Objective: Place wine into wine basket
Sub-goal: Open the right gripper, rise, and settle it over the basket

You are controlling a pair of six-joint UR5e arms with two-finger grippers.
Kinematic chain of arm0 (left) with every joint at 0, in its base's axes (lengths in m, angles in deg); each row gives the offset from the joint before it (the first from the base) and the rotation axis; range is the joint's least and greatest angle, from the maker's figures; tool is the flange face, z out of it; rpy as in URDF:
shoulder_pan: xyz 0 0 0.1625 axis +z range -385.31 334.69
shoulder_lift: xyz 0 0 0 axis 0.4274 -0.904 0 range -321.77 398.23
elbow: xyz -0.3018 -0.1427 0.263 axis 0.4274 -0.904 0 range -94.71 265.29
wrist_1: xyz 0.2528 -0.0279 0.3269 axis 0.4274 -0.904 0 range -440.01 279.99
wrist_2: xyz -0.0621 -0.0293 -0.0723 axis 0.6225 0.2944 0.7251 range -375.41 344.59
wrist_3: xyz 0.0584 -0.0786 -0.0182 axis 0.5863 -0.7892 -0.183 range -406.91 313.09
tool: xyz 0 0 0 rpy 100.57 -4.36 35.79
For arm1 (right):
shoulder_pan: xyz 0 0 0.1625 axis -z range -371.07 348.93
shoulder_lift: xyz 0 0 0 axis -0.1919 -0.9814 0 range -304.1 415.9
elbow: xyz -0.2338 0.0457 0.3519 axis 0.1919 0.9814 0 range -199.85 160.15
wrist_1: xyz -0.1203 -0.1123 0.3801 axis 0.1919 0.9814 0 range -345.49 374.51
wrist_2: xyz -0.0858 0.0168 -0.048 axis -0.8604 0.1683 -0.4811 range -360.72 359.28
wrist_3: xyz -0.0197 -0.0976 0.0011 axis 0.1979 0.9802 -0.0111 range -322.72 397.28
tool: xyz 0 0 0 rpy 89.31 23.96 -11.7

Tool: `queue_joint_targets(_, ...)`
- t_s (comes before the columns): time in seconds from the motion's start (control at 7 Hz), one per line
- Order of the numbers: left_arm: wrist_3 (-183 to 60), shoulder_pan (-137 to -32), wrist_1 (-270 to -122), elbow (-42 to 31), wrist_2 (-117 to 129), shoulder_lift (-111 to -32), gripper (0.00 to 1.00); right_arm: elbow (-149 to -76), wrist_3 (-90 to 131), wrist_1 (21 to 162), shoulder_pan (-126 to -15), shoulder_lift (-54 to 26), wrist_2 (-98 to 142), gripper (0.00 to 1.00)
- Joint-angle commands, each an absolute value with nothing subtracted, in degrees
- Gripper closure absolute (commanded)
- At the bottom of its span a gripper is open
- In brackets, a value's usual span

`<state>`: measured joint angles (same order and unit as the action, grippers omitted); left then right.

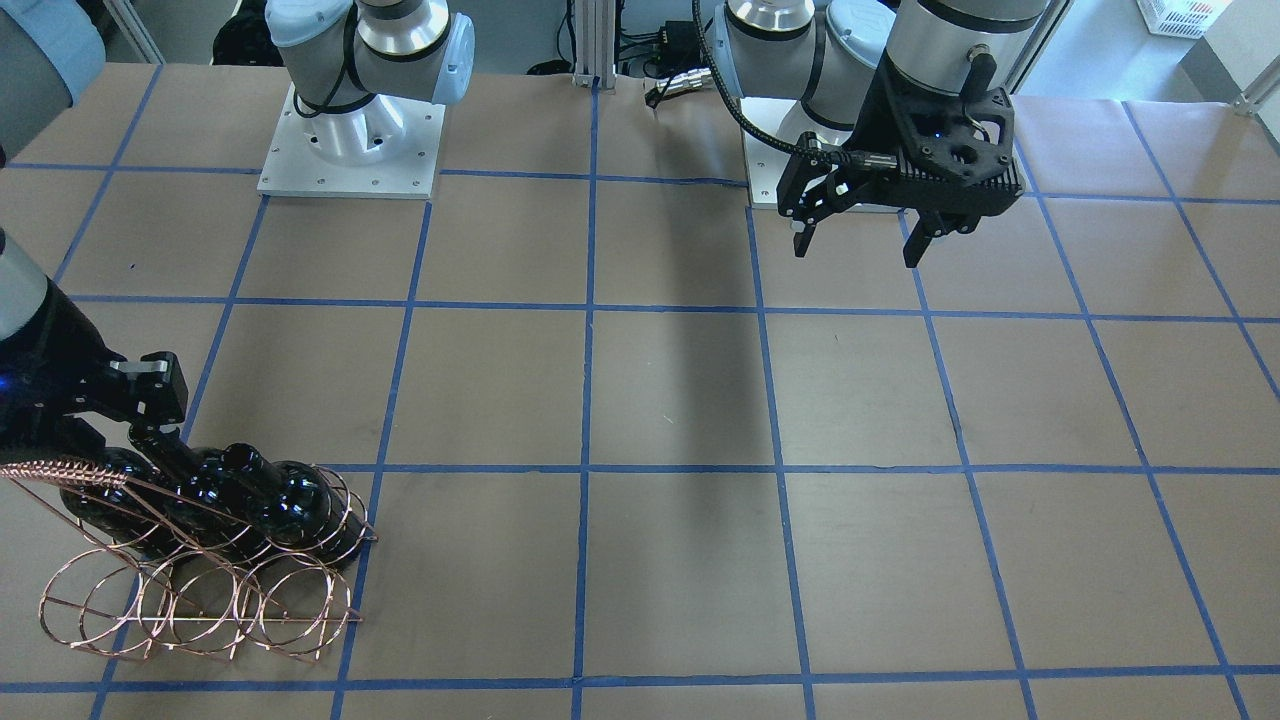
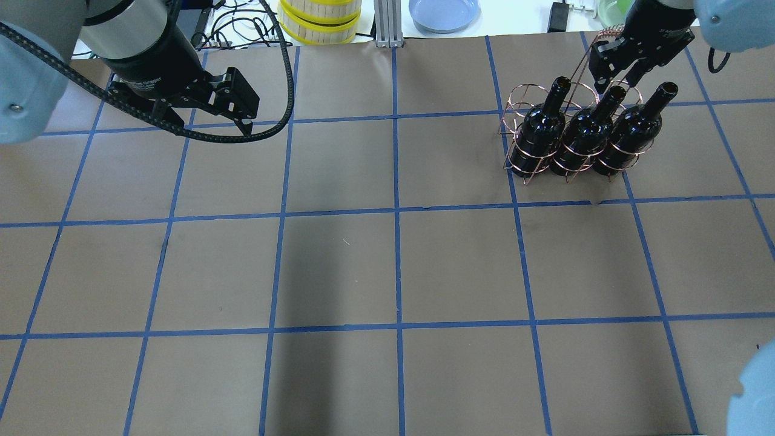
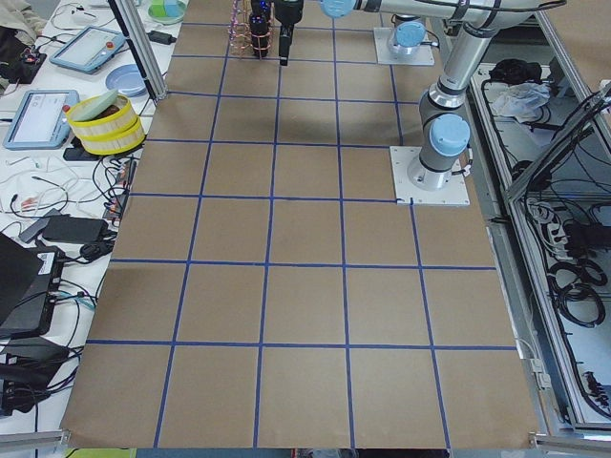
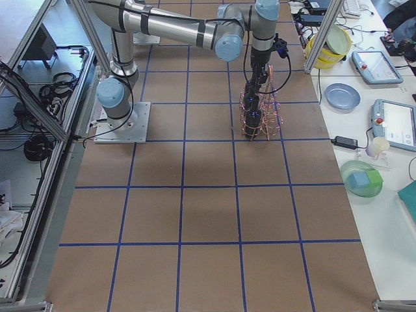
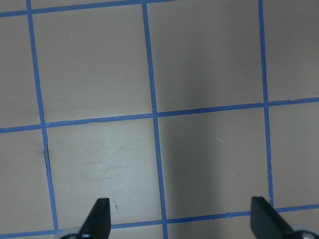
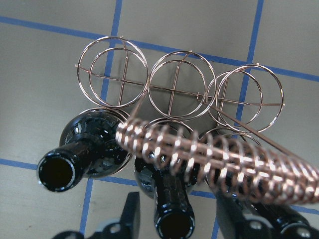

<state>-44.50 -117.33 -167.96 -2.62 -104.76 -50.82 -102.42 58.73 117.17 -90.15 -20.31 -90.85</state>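
Wine: bottle (image 6: pixel 172 219) standing neck-up in the middle front hoop of the basket (image 6: pixel 172 89), open mouth toward my right wrist camera; its base is hidden, so I cannot tell whether it is fully down.
Right hand (image 6: pixel 177 204): open, one finger on each side of that bottle's neck with a gap on both sides, so nothing is gripped.
Why it sits there: I judge the hoop now carries the bottle, and my fingers flank the neck only because that narrow part is the handy place to hold.
Handle (image 6: pixel 214 157): coiled wire slanting across just above the necks. This would explain why I come down from above beside it.
Left hand (image 1: pixel 858 240): fingers spread wide, holding nothing, hanging over bare tabletop (image 2: pixel 339 266) well apart from the basket, out of the way.
Bottles, count: three. The other two, one (image 2: pixel 536 130) and another (image 2: pixel 633 130), stand on either side of the middle one, each in its own hoop.
Hoop columns, count: six in two rows of three, with the near row filled and the far row empty.
Hands, count: two.
Task standing: seems all but done, since every bottle in view is housed.
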Motion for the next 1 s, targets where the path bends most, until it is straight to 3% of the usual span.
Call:
queue_joint_targets(0.0,-44.54,-117.33,-167.98,-2.68,-104.79,-50.71,0.00,-102.38,57.85,114.99,-90.43,-25.72,-90.72,0.24)
queue_joint_targets(0.29,-44.54,-117.33,-168.16,-2.68,-105.14,-50.54,0.00,-101.68,56.79,108.06,-92.70,-32.04,-90.72,0.16)
queue_joint_targets(0.43,-44.45,-117.33,-168.51,-2.68,-105.49,-50.36,0.00,-101.68,49.74,103.85,-95.24,-34.86,-90.72,0.05)
queue_joint_targets(0.57,-44.45,-117.33,-169.21,-2.60,-105.50,-50.19,0.00,-101.76,45.15,99.98,-97.35,-36.98,-91.07,0.00)
queue_joint_targets(0.86,-44.45,-117.24,-169.22,-2.60,-105.50,-50.27,0.00,-102.37,43.01,98.01,-101.48,-37.87,-91.42,0.00)
